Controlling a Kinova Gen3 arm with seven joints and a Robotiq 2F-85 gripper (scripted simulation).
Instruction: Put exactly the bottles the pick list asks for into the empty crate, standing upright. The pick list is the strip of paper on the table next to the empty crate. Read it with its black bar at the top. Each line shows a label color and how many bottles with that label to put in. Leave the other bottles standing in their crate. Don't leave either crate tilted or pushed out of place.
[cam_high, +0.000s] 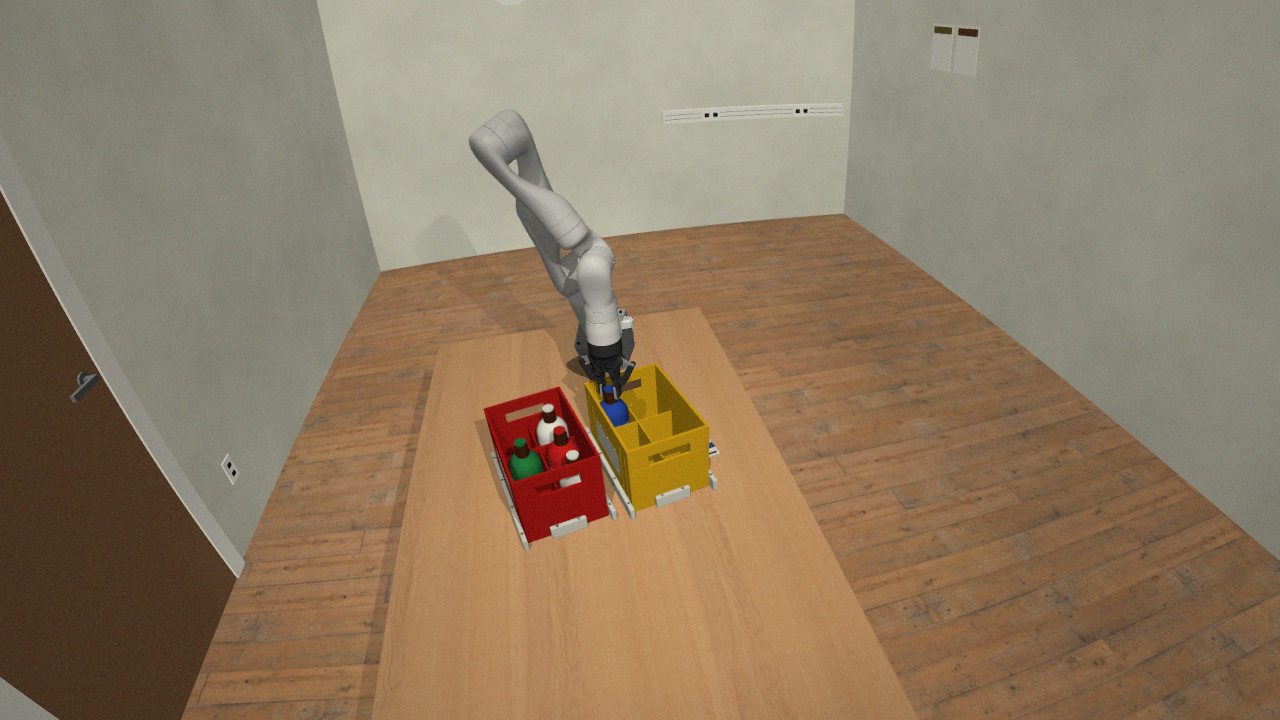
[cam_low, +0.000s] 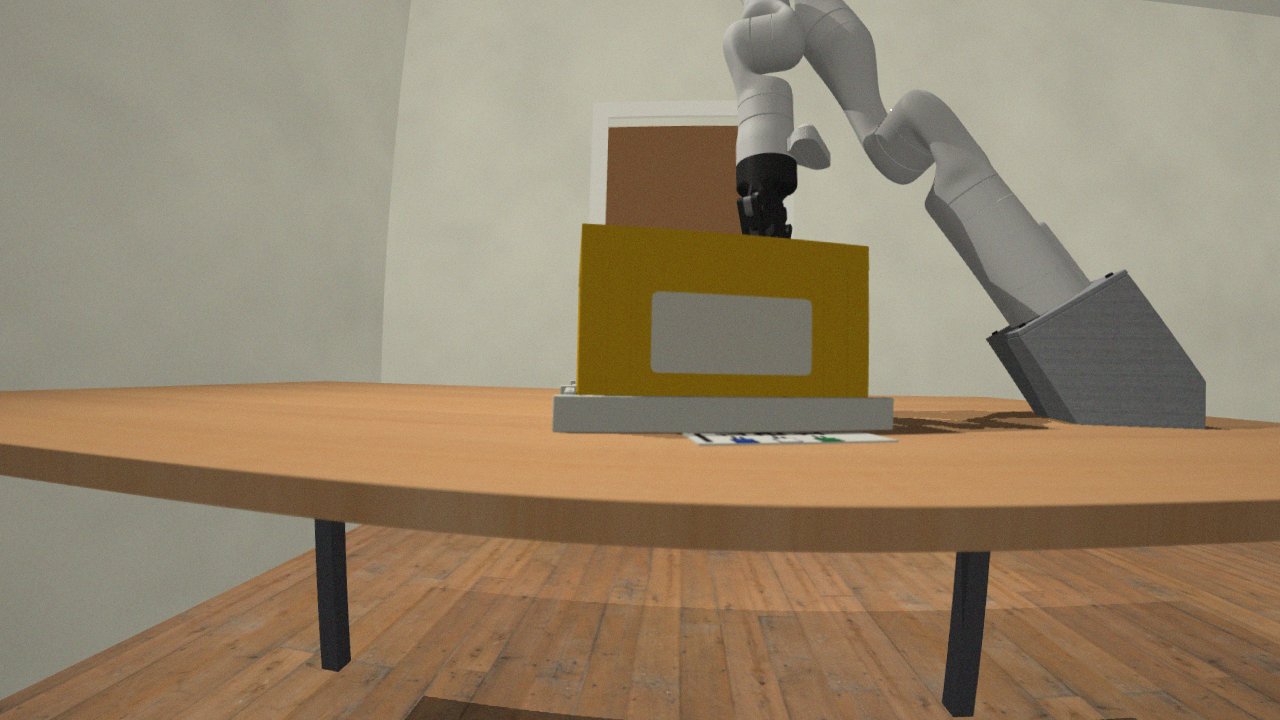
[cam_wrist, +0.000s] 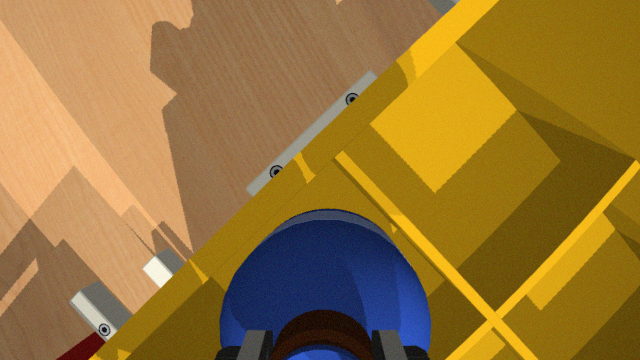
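Observation:
My gripper (cam_high: 610, 392) (cam_wrist: 322, 345) is shut on the dark neck of the blue bottle (cam_high: 614, 414) (cam_wrist: 320, 270). The bottle is upright inside the far-left compartment of the yellow crate (cam_high: 684, 474) (cam_low: 617, 340) (cam_wrist: 442, 40); whether its base touches the crate floor is hidden. The other visible yellow compartments hold no bottle. The red crate (cam_high: 554, 510) holds a green bottle (cam_high: 524, 463), a white bottle (cam_high: 551, 430), a red bottle (cam_high: 562, 450) and a second white-capped one (cam_high: 572, 456). The pick list (cam_high: 713, 449) (cam_low: 863, 438) shows blue and green marks; its numbers are unreadable here.
Pale rails (cam_high: 673, 496) (cam_low: 716, 413) (cam_wrist: 315, 132) stand along the crates' bases. The red crate stands close to the left of the yellow one in the top view. Thin yellow dividers (cam_wrist: 415, 230) border the bottle's compartment. Both crates look level on the wooden table (cam_high: 644, 608).

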